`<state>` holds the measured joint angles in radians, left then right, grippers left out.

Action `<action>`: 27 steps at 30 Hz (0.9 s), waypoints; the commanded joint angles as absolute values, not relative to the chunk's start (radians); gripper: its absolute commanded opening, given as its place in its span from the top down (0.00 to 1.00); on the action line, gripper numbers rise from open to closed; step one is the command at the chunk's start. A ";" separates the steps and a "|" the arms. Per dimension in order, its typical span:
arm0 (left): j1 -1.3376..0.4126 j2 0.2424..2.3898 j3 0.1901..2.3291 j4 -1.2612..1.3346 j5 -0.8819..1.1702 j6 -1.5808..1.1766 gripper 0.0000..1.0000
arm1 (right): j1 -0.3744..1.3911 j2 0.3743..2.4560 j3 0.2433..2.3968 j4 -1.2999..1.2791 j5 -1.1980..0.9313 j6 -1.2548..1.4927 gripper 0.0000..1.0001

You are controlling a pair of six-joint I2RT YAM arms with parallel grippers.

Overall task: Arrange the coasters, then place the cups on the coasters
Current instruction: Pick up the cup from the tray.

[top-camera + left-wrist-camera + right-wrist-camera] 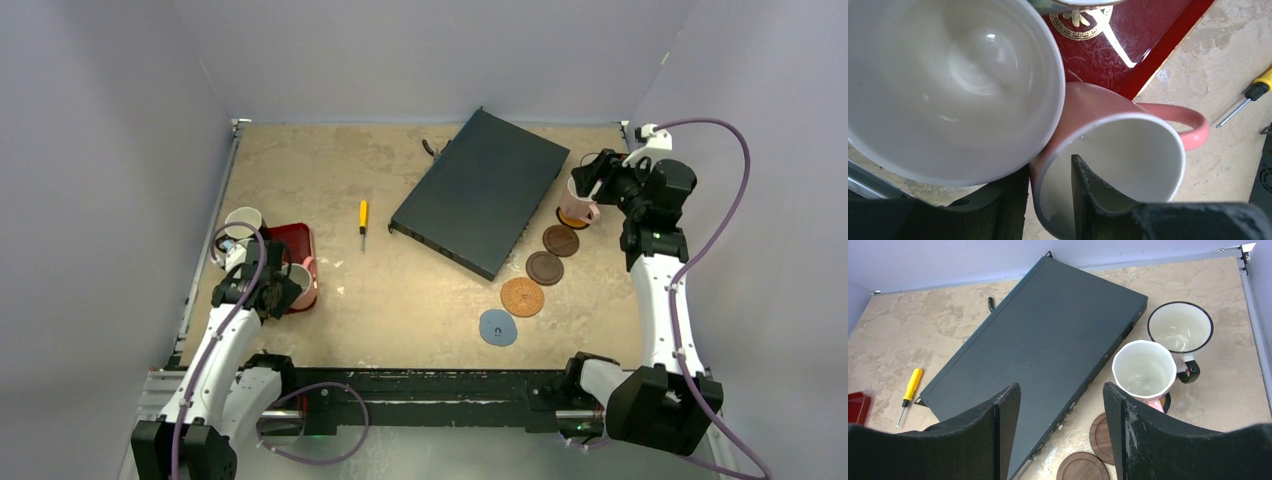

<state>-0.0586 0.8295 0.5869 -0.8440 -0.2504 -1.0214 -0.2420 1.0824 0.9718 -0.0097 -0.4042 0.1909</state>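
Observation:
My left gripper (1049,165) stands over the salmon pink cup (1128,150) at the edge of the dark red tray (1148,45). One finger is inside the cup and the other outside, with a gap left at the wall. A larger cream-lined cup (953,85) stands near it. My right gripper (1062,387) hangs open and empty above the table. A pale pink cup (1143,370) sits on a dark-rimmed coaster (1167,401) beside a dark-rimmed cup (1179,330). Two dark brown coasters (561,240) (545,268), a cork coaster (522,297) and a blue-grey coaster (498,327) lie in a curved row.
A flat black box (482,190) lies slanted at the back centre, close to the coasters. A yellow-handled screwdriver (363,216) lies left of it. Another pale cup (243,222) stands behind the tray (295,238) near the left wall.

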 commanded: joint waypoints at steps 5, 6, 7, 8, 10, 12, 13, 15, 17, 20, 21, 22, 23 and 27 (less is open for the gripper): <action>-0.054 0.823 0.568 -0.803 -0.222 -1.046 0.92 | -0.239 1.087 1.011 0.020 -0.426 0.201 0.35; -0.054 0.820 0.569 -0.804 -0.221 -1.046 0.99 | -0.239 1.088 1.012 0.020 -0.426 0.200 0.35; -0.053 0.817 0.569 -0.803 -0.219 -1.044 1.00 | -0.239 1.088 1.012 0.019 -0.428 0.200 0.35; -0.054 0.815 0.570 -0.805 -0.216 -1.044 1.00 | -0.239 1.088 1.011 0.020 -0.429 0.200 0.35; -0.052 0.810 0.576 -0.812 -0.216 -1.044 1.00 | -0.238 1.089 1.014 0.020 -0.434 0.200 0.35; -0.053 0.805 0.591 -0.815 -0.219 -1.037 1.00 | -0.239 1.089 1.015 0.020 -0.448 0.196 0.35; -0.054 0.804 0.606 -0.821 -0.223 -1.028 1.00 | -0.239 1.089 1.020 0.018 -0.467 0.188 0.34; -0.053 0.804 0.650 -0.837 -0.245 -0.995 1.00 | -0.238 1.093 1.039 0.010 -0.508 0.139 0.33; -0.054 0.807 0.714 -0.852 -0.272 -0.952 1.00 | -0.238 1.097 1.057 -0.008 -0.584 0.109 0.33; -0.054 0.820 0.792 -0.848 -0.279 -0.848 1.00 | -0.237 1.101 1.069 -0.029 -0.728 0.076 0.33; -0.054 0.824 0.812 -0.833 -0.260 -0.805 1.00 | -0.231 1.101 1.072 -0.029 -0.759 0.071 0.33; -0.054 0.827 0.828 -0.812 -0.235 -0.766 1.00 | -0.222 1.101 1.075 -0.033 -0.777 0.064 0.33; -0.055 0.826 0.841 -0.789 -0.208 -0.730 1.00 | -0.207 1.101 1.082 -0.044 -0.785 0.049 0.33; -0.054 0.845 0.883 -0.731 -0.098 -0.603 1.00 | -0.033 1.101 1.115 -0.110 -0.665 -0.047 0.31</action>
